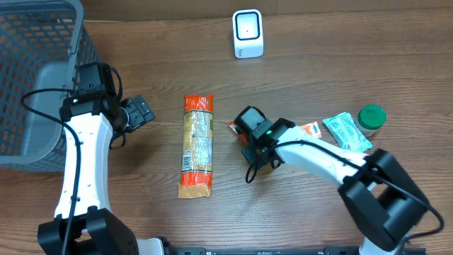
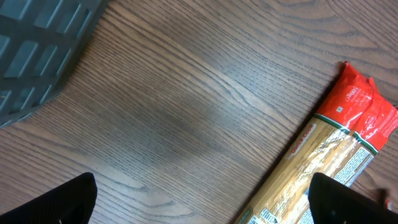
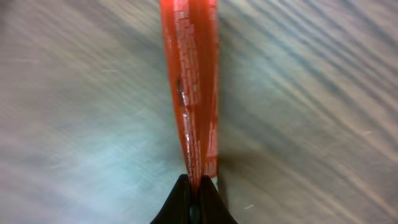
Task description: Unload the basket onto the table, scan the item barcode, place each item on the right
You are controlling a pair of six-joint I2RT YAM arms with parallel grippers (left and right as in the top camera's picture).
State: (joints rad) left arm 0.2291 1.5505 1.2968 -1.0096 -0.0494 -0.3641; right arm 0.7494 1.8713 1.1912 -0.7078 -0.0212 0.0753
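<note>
Pinched thin orange sachet (image 3: pixel 189 93) by edge, right gripper (image 3: pixel 198 191) pressed together on it, just right of pasta pack (image 1: pixel 197 145); probably for lifting barcode toward scanner (image 1: pixel 248 33). Held left gripper (image 1: pixel 139 112) spread wide beside basket (image 1: pixel 28 71), out of way.

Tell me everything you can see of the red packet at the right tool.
The thin, glossy red plastic packet carries white print, too blurred to read. It is seen edge-on, pinched at its near end between the black fingertips of the shut right tool, over the wooden table. Overhead, only a red corner shows beside the tool. No barcode visible.
</note>
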